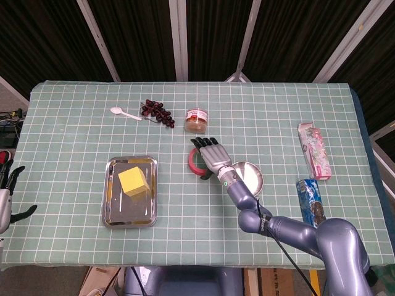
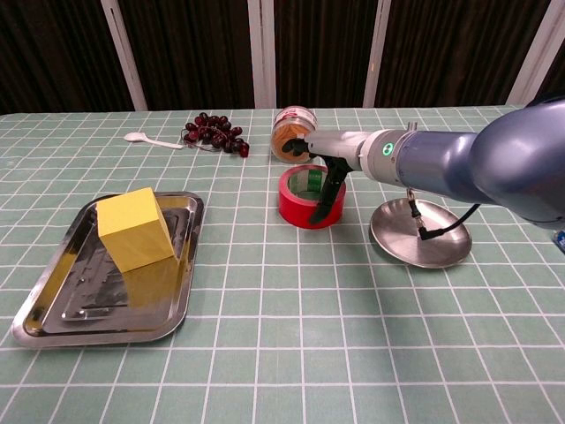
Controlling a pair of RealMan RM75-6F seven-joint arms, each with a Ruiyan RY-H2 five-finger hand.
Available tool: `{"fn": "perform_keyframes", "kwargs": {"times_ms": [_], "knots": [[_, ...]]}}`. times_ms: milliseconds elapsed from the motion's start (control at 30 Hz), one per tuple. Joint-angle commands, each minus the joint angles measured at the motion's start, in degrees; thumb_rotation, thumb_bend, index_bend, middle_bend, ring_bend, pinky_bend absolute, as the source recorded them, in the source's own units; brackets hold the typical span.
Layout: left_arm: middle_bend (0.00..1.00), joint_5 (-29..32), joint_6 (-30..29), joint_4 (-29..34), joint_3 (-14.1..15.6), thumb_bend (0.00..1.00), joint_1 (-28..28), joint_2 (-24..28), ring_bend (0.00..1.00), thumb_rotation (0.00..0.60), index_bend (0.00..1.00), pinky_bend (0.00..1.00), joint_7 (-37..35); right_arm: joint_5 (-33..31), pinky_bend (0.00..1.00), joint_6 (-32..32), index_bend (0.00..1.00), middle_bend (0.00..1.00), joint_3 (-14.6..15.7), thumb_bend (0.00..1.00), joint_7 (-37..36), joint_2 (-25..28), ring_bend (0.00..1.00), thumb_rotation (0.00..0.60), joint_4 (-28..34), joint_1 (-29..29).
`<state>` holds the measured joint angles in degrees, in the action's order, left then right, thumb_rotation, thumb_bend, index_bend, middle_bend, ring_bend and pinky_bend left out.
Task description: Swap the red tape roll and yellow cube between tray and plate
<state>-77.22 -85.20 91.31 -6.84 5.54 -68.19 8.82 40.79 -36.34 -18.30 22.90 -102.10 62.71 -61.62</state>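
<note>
The red tape roll sits on the table between tray and plate, left of the empty steel plate. My right hand is letting go of the roll's right rim, with dark fingers hooked over its edge. The yellow cube lies tilted in the steel tray at the left. At the far left edge of the head view, off the table, my left hand holds nothing and its fingers are apart.
A jar stands just behind the roll. Grapes and a white spoon lie at the back left. Two snack packets lie along the right side.
</note>
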Motion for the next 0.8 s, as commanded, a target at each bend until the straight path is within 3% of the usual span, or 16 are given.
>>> {"fn": "perform_keyframes", "kwargs": {"times_ms": [33, 200, 300, 333, 400, 500, 600, 667, 800], "knots": [[0.0, 0.5, -0.29, 0.24, -0.47, 0.01, -0.05, 0.18, 0.0, 0.6, 0.15, 0.02, -0.56, 3.06, 0.0, -4.42, 0.0, 0.0, -0.79, 0.0, -4.14, 3.87, 0.0, 0.6, 6.37, 2.4], [0.0, 0.07, -0.1, 0.52, -0.63, 0.0, 0.25, 0.29, 0.0, 0.6, 0.14, 0.02, -1.54, 4.68, 0.0, -12.16, 0.0, 0.0, 0.81, 0.0, -1.58, 15.69, 0.0, 0.6, 21.57, 7.98], [0.0, -0.28, 1.69, 1.69, -0.64, 0.0, 1.41, 1.06, 0.0, 0.6, 0.14, 0.02, -1.0, 8.02, 0.0, -20.81, 0.0, 0.0, 3.44, 0.0, -0.58, 25.66, 0.0, 0.6, 34.84, 14.92], [0.0, -0.74, 5.32, 3.43, -1.21, 0.0, 4.19, 2.02, 0.0, 0.6, 0.14, 0.02, -0.26, 11.23, 0.0, -27.31, 0.0, 0.0, 7.75, 0.0, -1.01, 32.18, 0.0, 0.6, 42.56, 22.05], [0.0, 1.72, 10.61, 5.84, -2.16, 0.0, 6.97, 4.15, 0.0, 0.6, 0.14, 0.03, 1.12, 18.58, 0.0, -31.25, 0.0, 0.0, 13.03, 0.0, -4.22, 38.87, 0.0, 0.6, 50.21, 28.61], [0.0, 4.17, 16.88, 8.67, -3.56, 0.0, 11.0, 6.24, 0.0, 0.6, 0.14, 0.03, 2.77, 26.99, 0.0, -33.31, 0.0, 0.0, 19.29, 0.0, -10.37, 44.12, 0.0, 0.6, 52.65, 35.2], [0.0, 6.33, 22.79, 11.89, -4.92, 0.0, 15.82, 7.38, 0.0, 0.6, 0.14, 0.03, 6.44, 34.81, 0.0, -37.1, 0.0, 0.0, 25.24, 0.0, -15.54, 46.5, 0.0, 0.6, 50.77, 41.86], [0.0, 9.17, 25.93, 14.02, -5.57, 0.0, 18.53, 7.63, 0.0, 0.6, 0.13, 0.03, 9.27, 38.33, 0.0, -39.38, 0.0, 0.0, 26.89, 0.0, -17.85, 46.54, 0.0, 0.6, 48.68, 44.61], [0.0, 14.54, 28.45, 16.86, -5.59, 0.0, 22.19, 6.69, 0.0, 0.6, 0.13, 0.03, 15.6, 40.57, 0.0, -40.51, 0.0, 0.0, 27.33, 0.0, -20.43, 46.19, 0.0, 0.6, 46.31, 46.66]]}}
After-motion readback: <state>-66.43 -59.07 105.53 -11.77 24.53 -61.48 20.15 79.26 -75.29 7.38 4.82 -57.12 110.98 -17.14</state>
